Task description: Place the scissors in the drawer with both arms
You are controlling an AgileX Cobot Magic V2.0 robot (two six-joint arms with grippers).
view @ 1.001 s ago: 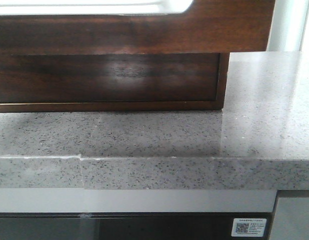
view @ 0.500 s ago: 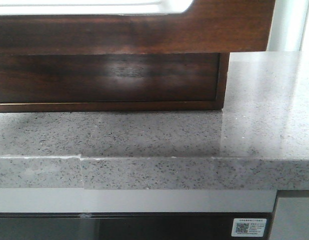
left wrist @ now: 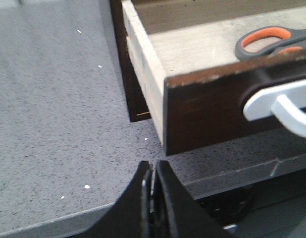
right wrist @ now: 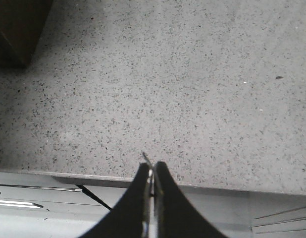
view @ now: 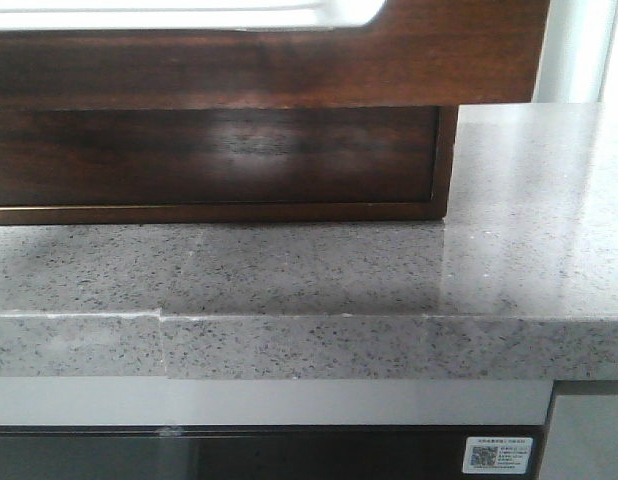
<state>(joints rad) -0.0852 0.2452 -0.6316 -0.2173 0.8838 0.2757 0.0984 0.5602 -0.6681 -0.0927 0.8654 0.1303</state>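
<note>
The drawer stands pulled out over the speckled grey counter; its dark brown front carries a white handle. The scissors, with orange and grey handles, lie inside on the drawer's pale floor. In the front view the drawer front fills the top, with the white cutout along its top edge. My left gripper is shut and empty, above the counter's front edge near the drawer's front corner. My right gripper is shut and empty over bare counter near its front edge. Neither gripper shows in the front view.
The brown cabinet body sits on the counter under the pulled-out drawer. A dark corner of the cabinet shows in the right wrist view. Below the counter's edge is a dark appliance front with a sticker.
</note>
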